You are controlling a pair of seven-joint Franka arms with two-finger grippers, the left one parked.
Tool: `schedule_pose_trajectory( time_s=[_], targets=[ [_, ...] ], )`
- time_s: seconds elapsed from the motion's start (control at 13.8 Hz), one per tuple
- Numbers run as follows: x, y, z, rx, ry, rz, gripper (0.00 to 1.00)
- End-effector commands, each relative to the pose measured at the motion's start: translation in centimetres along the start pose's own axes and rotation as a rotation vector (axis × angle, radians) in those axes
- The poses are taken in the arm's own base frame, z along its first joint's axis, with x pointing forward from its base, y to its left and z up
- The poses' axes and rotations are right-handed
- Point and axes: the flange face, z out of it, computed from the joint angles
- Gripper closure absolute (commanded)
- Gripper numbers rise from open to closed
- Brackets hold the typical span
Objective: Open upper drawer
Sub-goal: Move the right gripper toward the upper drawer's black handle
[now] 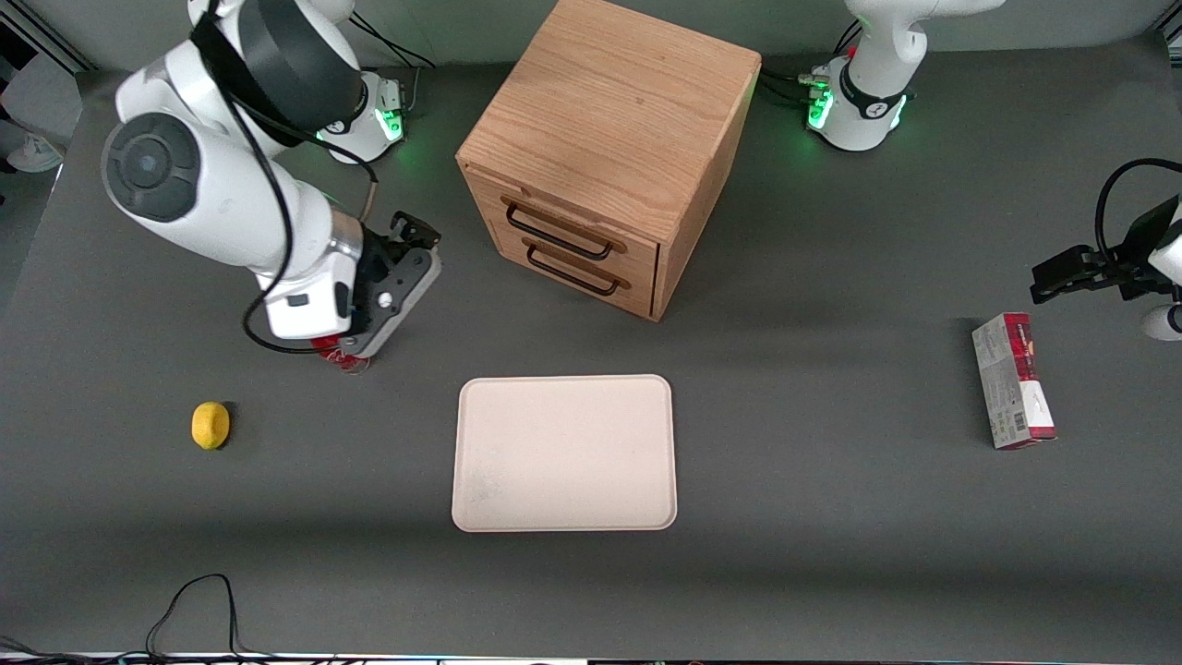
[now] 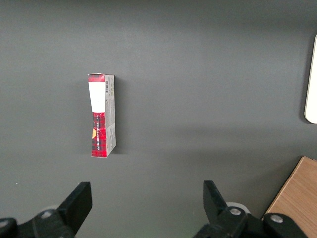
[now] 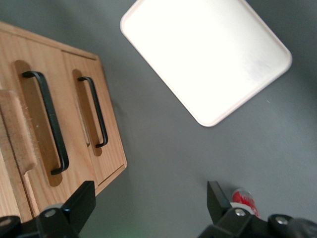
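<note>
The oak cube cabinet (image 1: 609, 120) stands at the middle of the table. Its upper drawer (image 1: 580, 224) is the topmost of two, with a thin black wire handle (image 1: 557, 232), and sits flush with the lower drawer (image 1: 591, 270). My right gripper (image 1: 395, 300) hangs over the table beside the cabinet, toward the working arm's end and apart from the handles. In the right wrist view the gripper (image 3: 148, 208) is open and empty. That view also shows the upper drawer (image 3: 73, 134), its handle (image 3: 47, 121) and the lower handle (image 3: 94, 111).
A red bottle (image 1: 343, 356) stands right under the gripper's hand and shows beside one finger (image 3: 243, 199). A pale tray (image 1: 563, 453) lies nearer the camera than the cabinet. A lemon (image 1: 211, 425) lies toward the working arm's end. A red-and-white box (image 1: 1011, 379) lies toward the parked arm's end.
</note>
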Motion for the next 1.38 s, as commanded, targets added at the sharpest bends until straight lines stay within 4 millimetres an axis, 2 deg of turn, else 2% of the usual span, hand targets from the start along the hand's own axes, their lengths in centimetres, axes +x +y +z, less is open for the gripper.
schedule_pose_trajectory(
  time_s=[0.0,0.29,0.72,0.8,0.94,1.09,1.3],
  targets=[
    [2.8,-1.7,1.3,0.040,0.007,-0.114,0.00],
    [4.9,-4.9,4.7,0.093,-0.031,-0.207,0.00],
    [5.9,-6.1,7.8,0.186,-0.051,-0.217,0.00],
    [6.1,-5.9,9.0,0.204,-0.067,-0.212,0.00],
    [6.8,-7.2,10.7,0.214,-0.091,-0.236,0.00],
    [6.9,-7.1,11.6,0.223,-0.104,-0.232,0.00],
    [7.3,-8.3,12.7,0.228,-0.124,-0.246,0.00]
  ],
)
